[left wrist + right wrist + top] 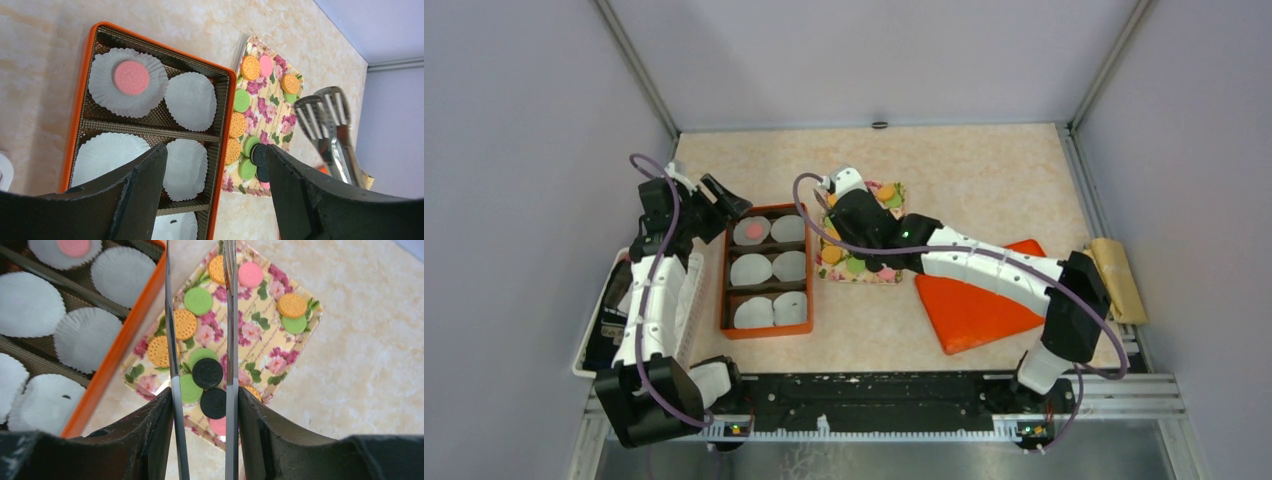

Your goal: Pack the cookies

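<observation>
Right wrist view has the right gripper (205,392) clamped on metal tongs (231,440) above the cookies (207,373) scattered on the floral tray (272,362), while the left gripper (216,148) hangs, jaws apart, over the orange box (82,80), one pink cookie (131,77) in a liner (102,85)

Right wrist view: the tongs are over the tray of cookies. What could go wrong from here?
1. The black cookies overlap green cookies, so the tongs may pinch two or flick one off the floral tray.
2. The blades look thin and smooth; a flat cookie could slip out before the orange box.
3. The left end effector hangs by that box, so the arms may crowd there.
</observation>
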